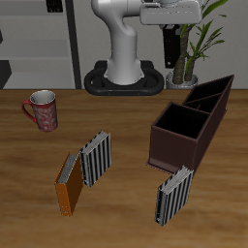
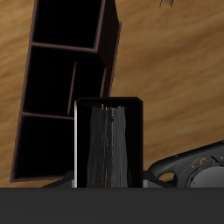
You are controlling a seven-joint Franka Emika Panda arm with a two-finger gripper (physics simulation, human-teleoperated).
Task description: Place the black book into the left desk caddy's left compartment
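Observation:
My gripper (image 1: 171,50) hangs high above the back of the table, near the robot's base. It is shut on the black book (image 2: 109,140), which shows end-on in the wrist view as a dark block with pale edges. In the exterior view the book (image 1: 171,44) is a dark shape under the white hand. The dark brown desk caddy (image 1: 167,145) stands on the table below and nearer the front edge, its compartments open upward and empty. It also shows in the wrist view (image 2: 107,52), beyond the book. The book is well above the caddy and apart from it.
A red mug (image 1: 43,109) stands at the far side of the table from the caddy. An orange-brown book (image 1: 68,184) leans beside a grey-and-white striped book (image 1: 97,158). Another striped book (image 1: 174,197) stands just before the caddy. A potted plant (image 1: 189,53) stands behind the caddy.

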